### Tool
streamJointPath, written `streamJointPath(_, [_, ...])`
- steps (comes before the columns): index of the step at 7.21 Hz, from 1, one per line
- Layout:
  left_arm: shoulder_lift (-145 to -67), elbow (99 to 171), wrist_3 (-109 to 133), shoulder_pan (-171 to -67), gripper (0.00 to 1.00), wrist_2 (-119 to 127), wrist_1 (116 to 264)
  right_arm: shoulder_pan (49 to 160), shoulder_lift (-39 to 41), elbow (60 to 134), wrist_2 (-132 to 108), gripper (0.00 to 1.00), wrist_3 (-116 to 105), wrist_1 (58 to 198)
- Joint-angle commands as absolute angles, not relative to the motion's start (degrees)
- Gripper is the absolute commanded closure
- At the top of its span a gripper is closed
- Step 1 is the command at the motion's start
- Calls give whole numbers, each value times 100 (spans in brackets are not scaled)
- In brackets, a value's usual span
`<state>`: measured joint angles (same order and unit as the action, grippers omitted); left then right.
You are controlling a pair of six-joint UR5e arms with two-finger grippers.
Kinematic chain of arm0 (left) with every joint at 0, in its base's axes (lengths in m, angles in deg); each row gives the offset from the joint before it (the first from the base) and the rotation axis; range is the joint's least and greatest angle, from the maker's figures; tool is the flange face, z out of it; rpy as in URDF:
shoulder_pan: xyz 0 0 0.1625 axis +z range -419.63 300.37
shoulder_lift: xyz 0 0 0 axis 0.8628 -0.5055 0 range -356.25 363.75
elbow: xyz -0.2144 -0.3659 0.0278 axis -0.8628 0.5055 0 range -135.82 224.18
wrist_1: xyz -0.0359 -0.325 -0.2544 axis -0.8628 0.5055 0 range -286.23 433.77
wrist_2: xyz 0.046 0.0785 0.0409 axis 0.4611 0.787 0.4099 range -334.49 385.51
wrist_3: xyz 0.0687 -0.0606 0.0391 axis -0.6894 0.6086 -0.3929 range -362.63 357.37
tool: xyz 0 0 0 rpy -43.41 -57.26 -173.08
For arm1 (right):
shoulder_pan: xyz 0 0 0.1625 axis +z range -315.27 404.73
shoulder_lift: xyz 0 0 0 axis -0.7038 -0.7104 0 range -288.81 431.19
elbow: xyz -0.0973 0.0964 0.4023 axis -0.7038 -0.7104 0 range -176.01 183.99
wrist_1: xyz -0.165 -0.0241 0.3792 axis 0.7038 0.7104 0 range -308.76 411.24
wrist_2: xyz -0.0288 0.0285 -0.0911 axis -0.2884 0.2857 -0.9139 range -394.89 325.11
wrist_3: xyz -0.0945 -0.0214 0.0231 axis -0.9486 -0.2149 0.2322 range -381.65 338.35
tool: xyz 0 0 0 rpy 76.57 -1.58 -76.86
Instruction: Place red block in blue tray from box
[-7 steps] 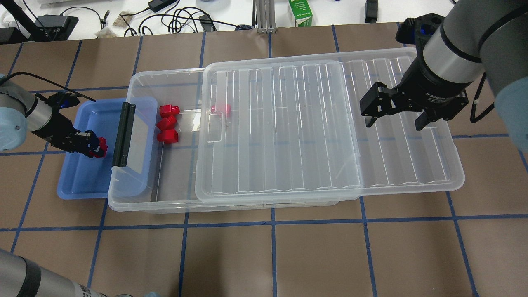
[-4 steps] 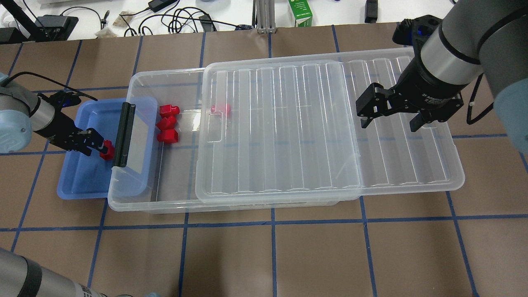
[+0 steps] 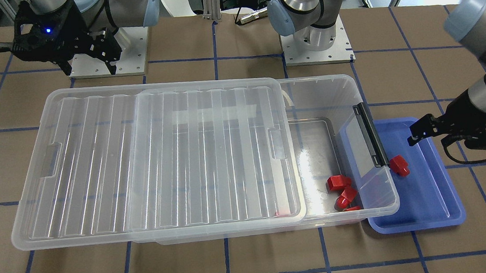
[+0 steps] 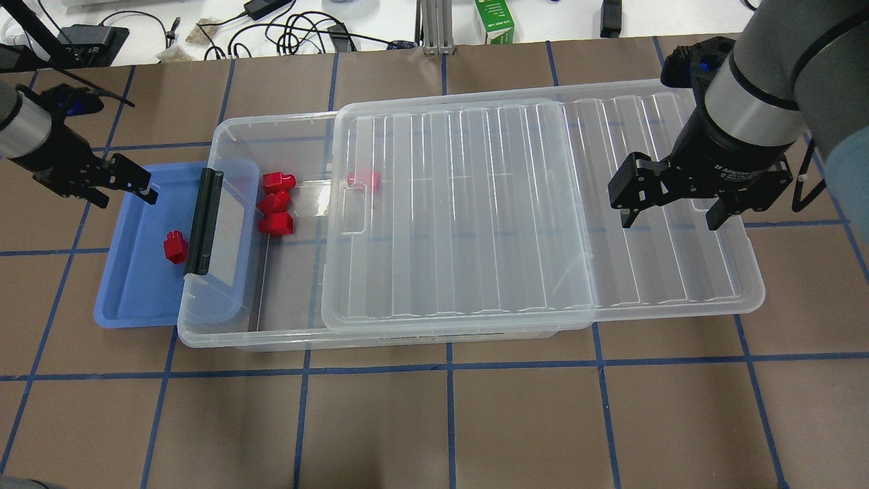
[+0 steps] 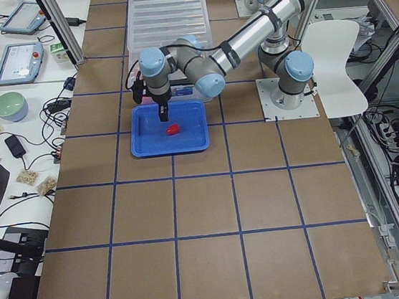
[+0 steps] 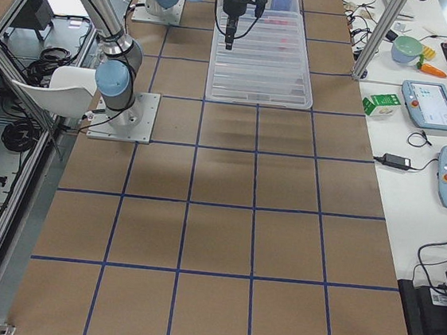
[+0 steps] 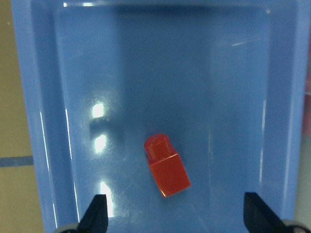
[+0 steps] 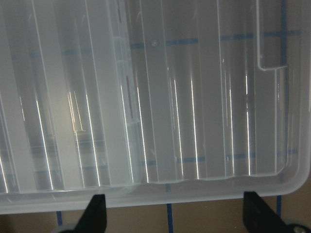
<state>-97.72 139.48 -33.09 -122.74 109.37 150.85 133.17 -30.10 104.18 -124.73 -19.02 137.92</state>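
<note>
The red block [image 4: 175,246] lies loose on the floor of the blue tray [image 4: 136,288], near the box end; it also shows in the left wrist view [image 7: 166,166] and the front view [image 3: 399,165]. My left gripper [image 4: 125,195] is open and empty, above the tray's far edge, apart from the block. The box [image 4: 231,129] overlaps the tray's right side, with its black latch bar [image 4: 204,221] over it. The ribbed lid [image 4: 475,204] is slid to the right. My right gripper [image 4: 669,219] is open and empty above the lid's right part.
Three similar red pieces [image 4: 277,202] lie in the box's uncovered left end, and one more [image 4: 364,179] shows under the lid's edge. A green carton [image 4: 494,22] and cables sit past the table's far edge. The arm bases [image 3: 316,42] stand behind the box.
My left gripper opened, let go of the red block and pulled up and back to the far left. The block now rests in the tray. My right gripper shifted slightly right.
</note>
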Motion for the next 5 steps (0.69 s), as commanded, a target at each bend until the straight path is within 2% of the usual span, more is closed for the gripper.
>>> streamJointPath(1, [-9146,13157,-2264,-13226,0,11190,16163,13333,-3128,10428,-12427,0,-1910,13667])
streamJointPath(3, [-8750,13119,-939,-14412,0,11435,16218,13341,-3155,10428,-12409,0,-1927,13649])
streamJointPath(5, [-8608,13233,-896,-14761,0,11385,16175,13341,-3164,10419,-12409,0,-1928,13649])
